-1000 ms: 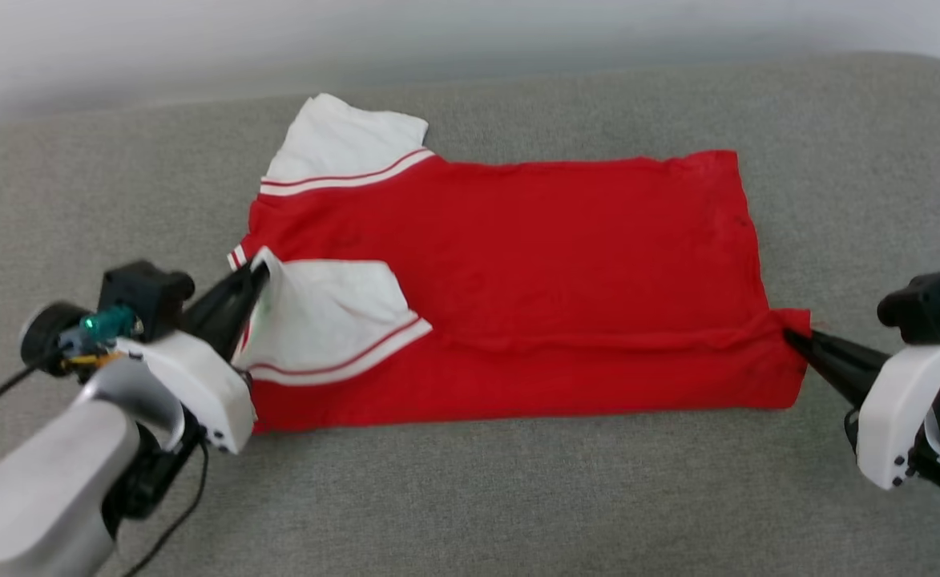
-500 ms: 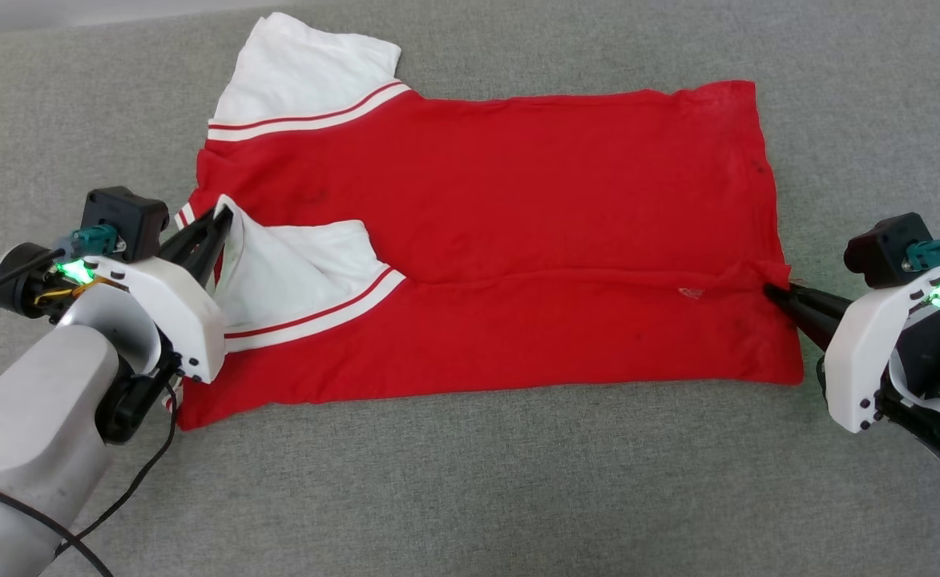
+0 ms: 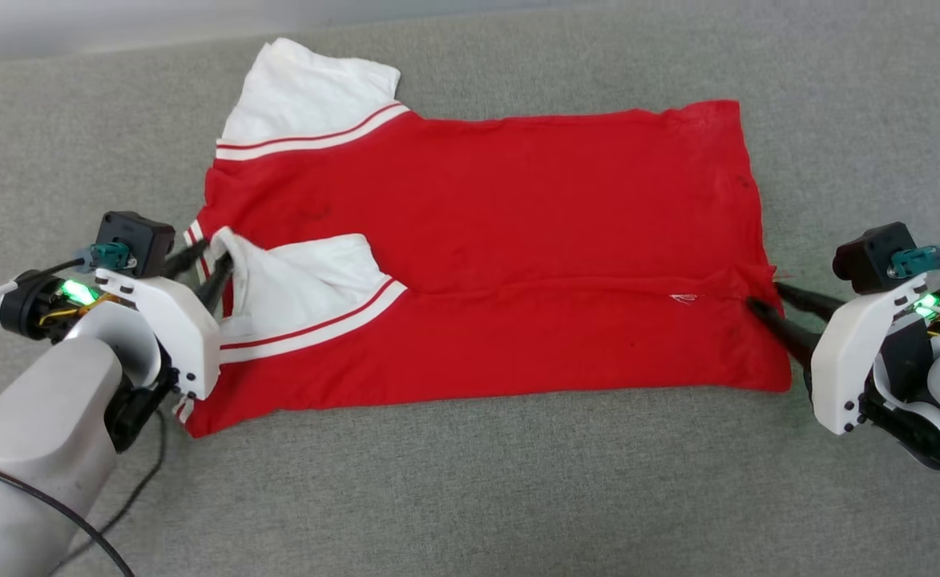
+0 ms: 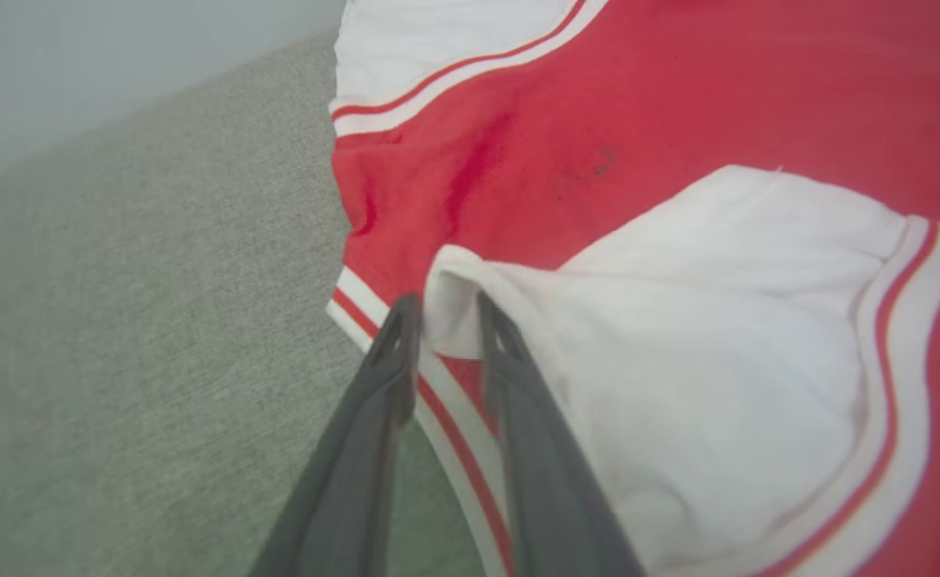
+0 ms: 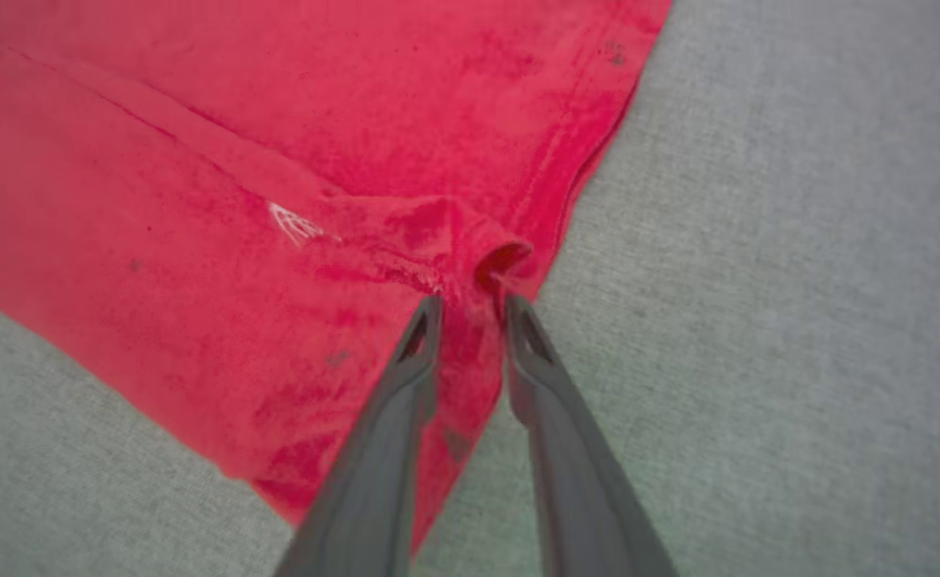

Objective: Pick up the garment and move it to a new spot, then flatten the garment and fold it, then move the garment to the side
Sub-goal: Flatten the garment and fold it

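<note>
The red white-sleeved jersey T-shirt (image 3: 518,208) lies flat on the grey fabric cushion (image 3: 470,497), near edge folded in, left gripper (image 3: 215,258) and right gripper (image 3: 762,294) open-fingered at its ends; more folding and moving aside remain

Left tool (image 3: 215,253), right tool (image 3: 762,294) both slightly parted.

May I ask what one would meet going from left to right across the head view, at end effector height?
In order: left end effector → folded-in white sleeve → red body of the garment → right end effector.
</note>
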